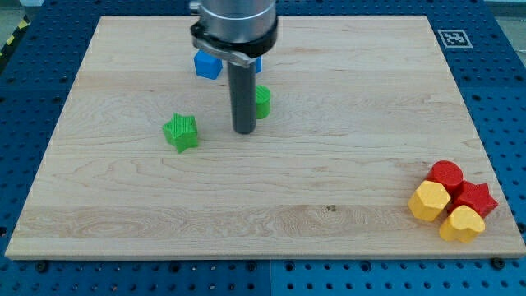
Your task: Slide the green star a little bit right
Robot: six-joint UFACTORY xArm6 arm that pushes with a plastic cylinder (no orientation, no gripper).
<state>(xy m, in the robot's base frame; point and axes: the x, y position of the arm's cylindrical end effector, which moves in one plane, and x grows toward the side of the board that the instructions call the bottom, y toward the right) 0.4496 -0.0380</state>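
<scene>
The green star (181,131) lies on the wooden board (329,164), left of centre. My tip (243,131) stands to the star's right, apart from it by about a block's width. A second green block (261,102), shape unclear, sits just right of the rod and is partly hidden by it. A blue block (209,64) lies behind the rod at the view's top, partly covered by the arm.
At the view's bottom right corner of the board a cluster sits close together: a red round block (446,174), a red star (477,198), a yellow hexagon-like block (429,201) and a yellow heart-like block (461,224). A marker tag (454,37) is at the top right.
</scene>
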